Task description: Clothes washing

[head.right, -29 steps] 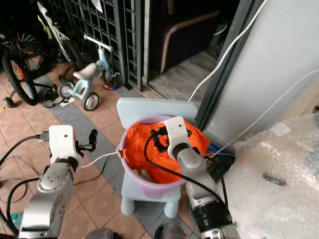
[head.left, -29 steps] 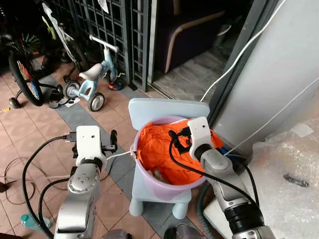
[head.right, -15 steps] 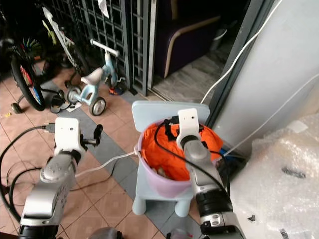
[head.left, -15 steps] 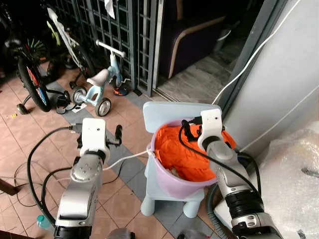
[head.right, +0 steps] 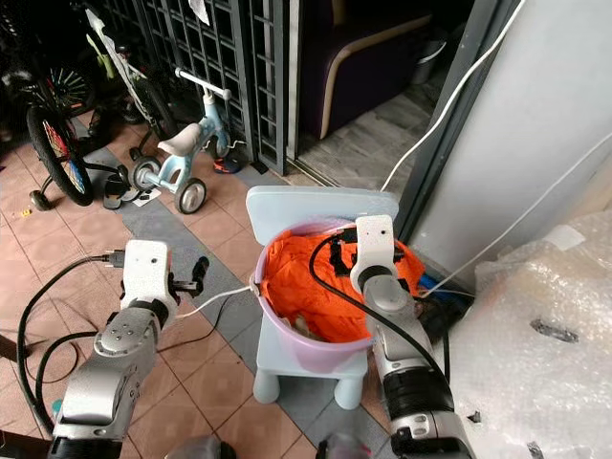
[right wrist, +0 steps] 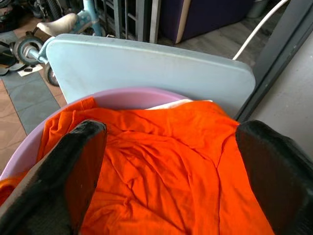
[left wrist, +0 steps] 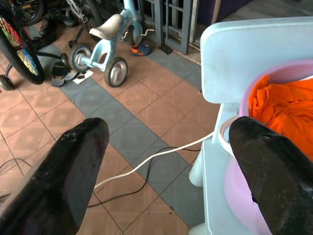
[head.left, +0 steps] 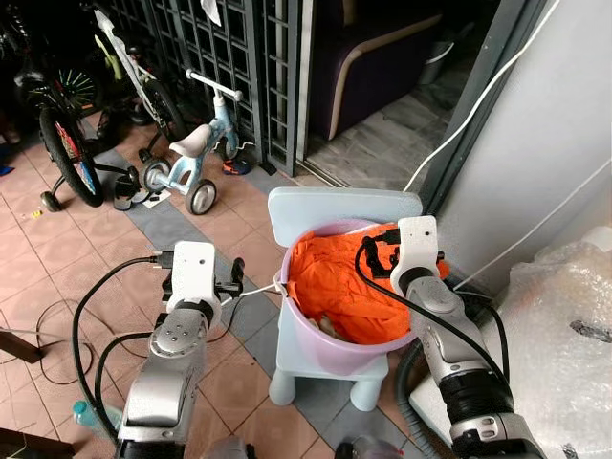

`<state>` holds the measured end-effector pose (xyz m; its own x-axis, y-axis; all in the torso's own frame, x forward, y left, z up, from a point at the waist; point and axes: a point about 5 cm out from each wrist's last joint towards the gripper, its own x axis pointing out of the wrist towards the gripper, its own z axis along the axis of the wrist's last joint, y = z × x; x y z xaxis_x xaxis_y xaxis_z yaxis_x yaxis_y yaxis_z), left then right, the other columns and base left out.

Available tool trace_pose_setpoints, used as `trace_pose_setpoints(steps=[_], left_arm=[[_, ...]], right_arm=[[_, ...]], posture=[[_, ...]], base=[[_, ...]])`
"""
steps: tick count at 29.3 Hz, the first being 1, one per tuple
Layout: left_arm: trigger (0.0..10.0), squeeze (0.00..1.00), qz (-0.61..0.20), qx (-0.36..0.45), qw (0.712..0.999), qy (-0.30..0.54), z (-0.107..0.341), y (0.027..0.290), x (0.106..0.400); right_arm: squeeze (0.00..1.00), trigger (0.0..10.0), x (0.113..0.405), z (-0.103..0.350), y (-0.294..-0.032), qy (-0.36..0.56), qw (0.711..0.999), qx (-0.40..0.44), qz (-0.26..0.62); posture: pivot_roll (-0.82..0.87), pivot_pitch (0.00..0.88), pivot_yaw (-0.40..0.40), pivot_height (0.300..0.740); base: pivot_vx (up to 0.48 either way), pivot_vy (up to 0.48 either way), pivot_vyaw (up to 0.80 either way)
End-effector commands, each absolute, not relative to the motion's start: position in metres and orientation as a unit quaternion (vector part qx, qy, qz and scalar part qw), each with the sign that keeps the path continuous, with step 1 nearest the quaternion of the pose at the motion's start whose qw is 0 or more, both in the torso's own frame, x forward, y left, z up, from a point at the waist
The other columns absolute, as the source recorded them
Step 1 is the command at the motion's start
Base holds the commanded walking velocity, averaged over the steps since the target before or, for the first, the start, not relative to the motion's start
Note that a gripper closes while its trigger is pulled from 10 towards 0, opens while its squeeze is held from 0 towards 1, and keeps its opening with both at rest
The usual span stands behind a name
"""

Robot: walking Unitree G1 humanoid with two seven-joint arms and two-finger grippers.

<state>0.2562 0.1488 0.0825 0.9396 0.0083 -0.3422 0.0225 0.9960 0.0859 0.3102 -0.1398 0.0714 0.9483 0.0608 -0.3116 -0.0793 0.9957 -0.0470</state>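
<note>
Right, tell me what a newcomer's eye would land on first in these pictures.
First comes the bright orange cloth heaped in a lilac plastic tub, which sits on a pale blue plastic child's chair in the middle of the tiled floor. The right gripper hangs open just above that cloth, and the left gripper is open beside the tub's handle. Beyond, a light blue toddler tricycle stands by the dark metal grille.

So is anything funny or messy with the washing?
A bit. The purple tub of orange clothes sits on a small blue chair, and some cloth hangs over the tub's rim on the wall side. Both grippers, left and right, are open and hold nothing.
</note>
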Motion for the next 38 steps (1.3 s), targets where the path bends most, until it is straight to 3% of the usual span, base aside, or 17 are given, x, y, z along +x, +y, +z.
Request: trace_pose_setpoints(steps=[1, 11, 22, 38], left_arm=[[10.0, 0.0, -0.01, 0.052, 0.983, 0.173, 0.085, 0.148, 0.258], [10.0, 0.0, -0.012, 0.046, 0.981, 0.19, 0.084, 0.155, 0.248], [10.0, 0.0, -0.049, 0.047, 0.978, 0.199, 0.079, 0.145, 0.254], [10.0, 0.0, -0.048, 0.03, 0.978, 0.203, 0.074, 0.138, 0.255]], right_arm=[[0.0, 10.0, 0.309, 0.067, -0.14, 0.173, 0.985, -0.011, 0.025], [0.0, 10.0, 0.301, 0.061, -0.142, 0.188, 0.982, -0.015, 0.008], [0.0, 10.0, 0.3, 0.054, -0.133, 0.195, 0.981, -0.002, 0.002], [0.0, 10.0, 0.3, 0.048, -0.133, 0.217, 0.975, -0.041, 0.032]], posture=[[0.03, 0.0, -0.024, 0.74], [0.03, 0.07, 0.005, 0.74], [0.02, 0.003, 0.051, 0.74], [0.01, 0.008, 0.011, 0.74]], base=[[0.0, 0.0, 0.0], [0.0, 0.0, -0.77], [0.0, 0.0, 0.0], [0.274, 0.0, 0.0]])
